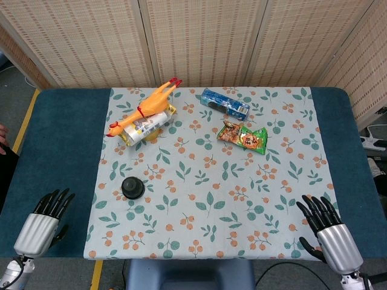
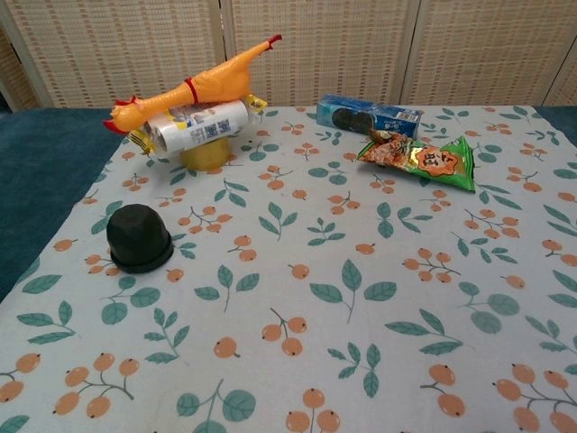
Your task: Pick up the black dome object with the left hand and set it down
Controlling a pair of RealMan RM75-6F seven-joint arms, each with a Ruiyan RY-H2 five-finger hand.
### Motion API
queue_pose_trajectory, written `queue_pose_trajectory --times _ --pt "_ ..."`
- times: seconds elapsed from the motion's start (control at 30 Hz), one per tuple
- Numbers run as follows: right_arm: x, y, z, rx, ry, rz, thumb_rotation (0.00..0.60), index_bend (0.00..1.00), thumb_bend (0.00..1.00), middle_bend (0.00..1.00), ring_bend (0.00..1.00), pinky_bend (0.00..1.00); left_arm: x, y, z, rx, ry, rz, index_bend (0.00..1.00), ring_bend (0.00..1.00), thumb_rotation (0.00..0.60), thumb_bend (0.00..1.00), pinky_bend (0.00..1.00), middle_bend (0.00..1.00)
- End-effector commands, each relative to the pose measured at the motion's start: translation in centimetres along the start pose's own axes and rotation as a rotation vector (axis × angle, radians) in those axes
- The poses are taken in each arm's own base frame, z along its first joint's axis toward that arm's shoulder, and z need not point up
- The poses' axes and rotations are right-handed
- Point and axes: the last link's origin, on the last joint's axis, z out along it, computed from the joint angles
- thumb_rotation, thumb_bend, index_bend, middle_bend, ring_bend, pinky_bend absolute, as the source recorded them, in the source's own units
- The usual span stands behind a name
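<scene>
Black dome object: sits flat side down on the floral cloth, left part of the cloth, nothing touching it; in the chest view it shows at the left, dome up, with a slightly wider base ring
Left hand: near the front left corner of the worktop, over the bare blue surface beside the cloth edge; fingers extended and spread, holding nothing; well apart from the dome, which lies further in and to its right
Right hand: near the front right corner, at the cloth's right edge; fingers extended and apart, holding nothing
Rubber chicken: orange, red band at the neck, lying slantwise on top of a white cylinder at the far left of the cloth; the cylinder lies on its side across a yellow object that is mostly hidden under it
Blue biscuit packet: far centre of the cloth, lying flat
Green snack bag: just in front of the biscuit packet, lying flat, near it but whether touching I cannot tell
Hands in chest view: neither shows there
Backdrop: woven screen panels behind the worktop
</scene>
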Motion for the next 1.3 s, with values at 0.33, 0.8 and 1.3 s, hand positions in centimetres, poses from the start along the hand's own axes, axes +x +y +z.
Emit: queue_pose_trajectory --times 0.33,0.8,1.3 --pt "0.5 0.6 -0.8 -0.016 -0.002 0.008 0.6 0.0 0.16 0.0 0.0 0.0 -0.9 2.8 1.7 -0.137 -0.041 -0.139 0.0 0.0 0.6 0.35 0.16 0.0" --pt "-0.2 0.3 -0.1 -0.011 -0.025 0.006 0.6 0.0 0.16 0.0 0.0 0.0 -3.4 9.9 8.1 -0.26 -0.052 -0.27 0.0 0.0 0.6 0.29 0.17 0.0" --pt "-0.1 0.4 -0.1 -0.011 -0.052 0.02 0.6 0.0 0.16 0.0 0.0 0.0 -7.1 12.2 11.5 -0.222 0.049 0.066 0.0 0.0 0.6 0.28 0.13 0.0"
